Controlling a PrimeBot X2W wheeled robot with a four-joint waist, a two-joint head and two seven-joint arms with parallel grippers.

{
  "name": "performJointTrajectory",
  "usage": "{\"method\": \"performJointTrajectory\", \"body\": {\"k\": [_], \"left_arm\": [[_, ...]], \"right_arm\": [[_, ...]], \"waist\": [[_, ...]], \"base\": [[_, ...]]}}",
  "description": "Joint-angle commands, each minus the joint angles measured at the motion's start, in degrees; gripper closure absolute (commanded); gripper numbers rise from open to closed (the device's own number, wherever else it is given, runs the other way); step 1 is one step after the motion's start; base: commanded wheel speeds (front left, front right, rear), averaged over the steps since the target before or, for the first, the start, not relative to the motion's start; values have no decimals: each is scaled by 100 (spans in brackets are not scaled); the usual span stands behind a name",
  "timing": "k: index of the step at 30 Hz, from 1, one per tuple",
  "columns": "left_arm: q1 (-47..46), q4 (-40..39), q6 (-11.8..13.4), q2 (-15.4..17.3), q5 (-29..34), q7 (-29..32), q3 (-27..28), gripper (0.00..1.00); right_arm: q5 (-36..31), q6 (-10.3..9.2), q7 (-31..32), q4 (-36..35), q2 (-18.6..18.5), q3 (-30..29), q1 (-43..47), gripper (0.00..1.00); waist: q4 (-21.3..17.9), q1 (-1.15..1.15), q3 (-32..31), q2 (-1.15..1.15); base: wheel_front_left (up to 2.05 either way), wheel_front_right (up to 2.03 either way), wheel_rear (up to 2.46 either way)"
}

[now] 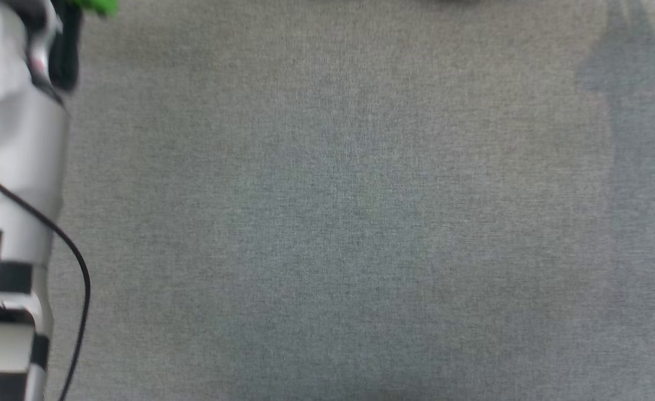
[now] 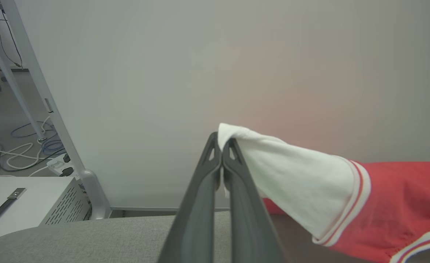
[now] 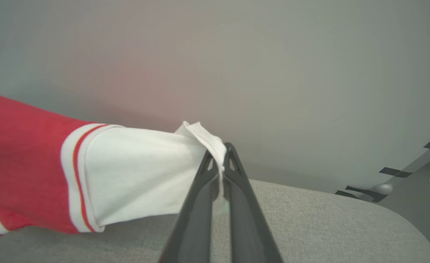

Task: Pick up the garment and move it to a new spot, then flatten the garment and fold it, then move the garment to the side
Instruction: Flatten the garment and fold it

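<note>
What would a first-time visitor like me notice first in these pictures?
The red thin-fabric shirt with white short sleeves stands out: the left pincer is shut on the tip of one sleeve and the right pincer on the other, holding it up over the grey cloth-covered surface. In the head view, a glossy white forearm with a thin black cable runs along the left edge.
</note>
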Motion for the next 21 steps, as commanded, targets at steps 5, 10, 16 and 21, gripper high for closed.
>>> {"method": "performJointTrajectory", "body": {"k": [5,10,16,21], "left_arm": [[1374,-223,-30,38,-311,80,-55,100],[2400,-346,-32,91,-719,566,-27,100],[3463,-731,60,291,-1046,1367,-70,100],[4288,-1339,214,587,-1249,1950,-76,100]], "right_arm": [[562,-9,440,-246,-157,304,1098,100],[920,-9,685,-427,-320,374,1865,100],[1270,-9,1035,-660,-485,355,2652,100],[1531,-9,1423,-947,-630,252,3262,100]], "waist": [[-54,0,-1071,0],[-61,0,-1531,0],[-41,0,-2085,0],[-53,0,-2448,0]], "base": [[0,0,0],[0,0,0],[0,0,0],[0,0,0]]}}
